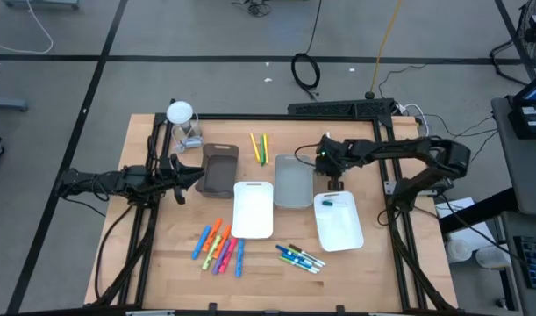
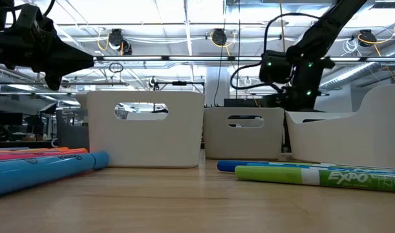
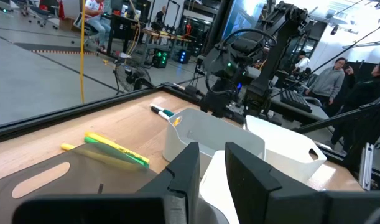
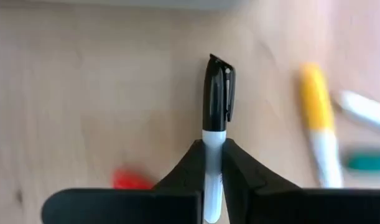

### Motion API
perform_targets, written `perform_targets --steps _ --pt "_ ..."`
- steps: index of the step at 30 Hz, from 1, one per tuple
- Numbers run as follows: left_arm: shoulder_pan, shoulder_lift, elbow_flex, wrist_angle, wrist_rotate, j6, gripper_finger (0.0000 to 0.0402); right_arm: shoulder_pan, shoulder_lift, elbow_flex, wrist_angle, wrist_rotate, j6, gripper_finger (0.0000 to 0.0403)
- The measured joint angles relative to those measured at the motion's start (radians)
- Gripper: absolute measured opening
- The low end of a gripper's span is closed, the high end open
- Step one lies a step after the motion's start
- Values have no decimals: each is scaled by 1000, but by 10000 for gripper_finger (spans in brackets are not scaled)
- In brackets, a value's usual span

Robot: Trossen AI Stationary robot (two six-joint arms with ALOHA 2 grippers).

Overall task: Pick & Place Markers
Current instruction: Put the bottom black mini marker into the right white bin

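Markers lie in several groups on the wooden table (image 1: 162,263). A bunch of orange, pink and blue ones (image 1: 219,247) sits near the front, left of centre; a blue and green bunch (image 1: 300,257) lies to its right; two yellow ones and a green one (image 1: 259,147) rest at the far side between the brown tray (image 1: 220,169) and the grey tray (image 1: 292,182). The right gripper (image 4: 213,163) hangs over the far right part of the table, by the grey tray's far right corner, its fingers clamped on a black-capped white marker (image 4: 216,109). The left gripper (image 1: 194,174) waits at the left, beside the brown tray, fingers (image 3: 185,171) slightly apart and empty. Two white trays (image 1: 253,209) (image 1: 338,221) sit nearer the front.
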Motion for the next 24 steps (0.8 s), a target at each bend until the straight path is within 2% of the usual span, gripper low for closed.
perform_targets --steps 5,13,19,24 --pt "0 0 0 0 0 0 79 2 -113 3 -16 80 28 16" --pt "0 0 0 -1 0 0 79 51 -318 4 -18 76 152 16" --pt "0 0 0 0 0 0 79 157 -449 4 -17 -5 281 16" --pt "0 0 0 0 0 0 79 266 -510 5 -25 -49 424 16"
